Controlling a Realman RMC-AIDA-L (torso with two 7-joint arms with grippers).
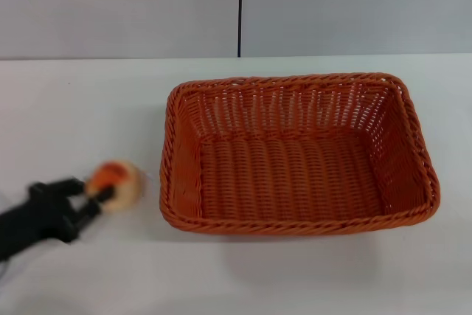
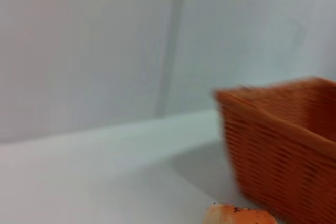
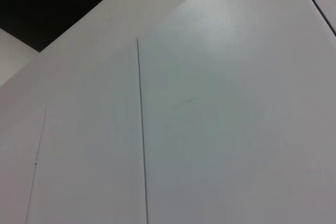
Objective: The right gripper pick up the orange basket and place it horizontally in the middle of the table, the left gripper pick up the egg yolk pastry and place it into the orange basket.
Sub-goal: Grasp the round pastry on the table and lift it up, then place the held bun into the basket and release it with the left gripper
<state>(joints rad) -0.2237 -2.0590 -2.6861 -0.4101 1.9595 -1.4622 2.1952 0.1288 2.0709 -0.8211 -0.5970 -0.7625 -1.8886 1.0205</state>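
Observation:
The orange basket (image 1: 295, 154) lies lengthwise across the middle of the white table (image 1: 81, 101), open side up and with nothing in it. To its left, the egg yolk pastry (image 1: 116, 184) is held between the fingers of my black left gripper (image 1: 92, 195), which is shut on it just off the basket's left rim. In the left wrist view the pastry's top (image 2: 240, 215) peeks in at the lower edge, with the basket's corner (image 2: 286, 150) close by. My right gripper is out of view; its wrist view shows only wall panels.
A grey wall (image 1: 236, 5) with a dark vertical seam rises behind the table's far edge. Bare white tabletop lies in front of the basket and to its left.

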